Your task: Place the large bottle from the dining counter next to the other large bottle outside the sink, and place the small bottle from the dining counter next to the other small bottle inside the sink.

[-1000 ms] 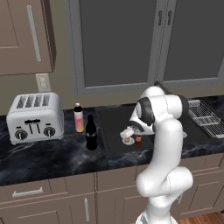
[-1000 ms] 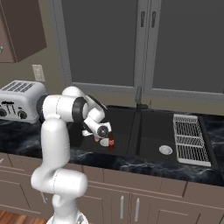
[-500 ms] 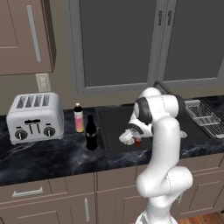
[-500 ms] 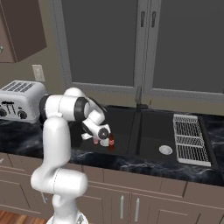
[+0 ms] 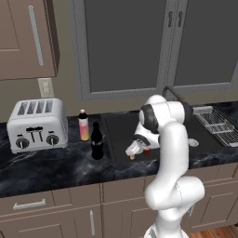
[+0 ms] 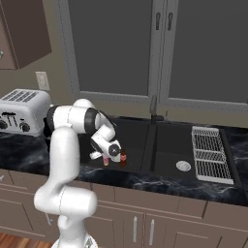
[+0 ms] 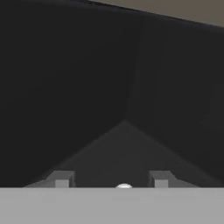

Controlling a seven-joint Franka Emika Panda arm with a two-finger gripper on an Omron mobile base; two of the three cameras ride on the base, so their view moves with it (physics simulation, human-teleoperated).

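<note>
Arm is bent down into the sink (image 5: 123, 128) near the middle of the left base frame, gripper (image 5: 133, 149) low over the basin's front edge. In the hand view the two fingertips (image 7: 61, 179) stand apart with a gap between them and a small pale round top peeks up at the bottom edge, so the claw looks closed on the small pink bottle. Two small bottles are side by side in the sink: a pink one (image 6: 105, 160) in the claw and a dark red one (image 6: 123, 157), right by the hand. On the counter left of the sink, the black bottle (image 5: 96, 142) stands just beside the pink-orange bottle (image 5: 83, 125), with a toaster (image 5: 35, 124) further left
</note>
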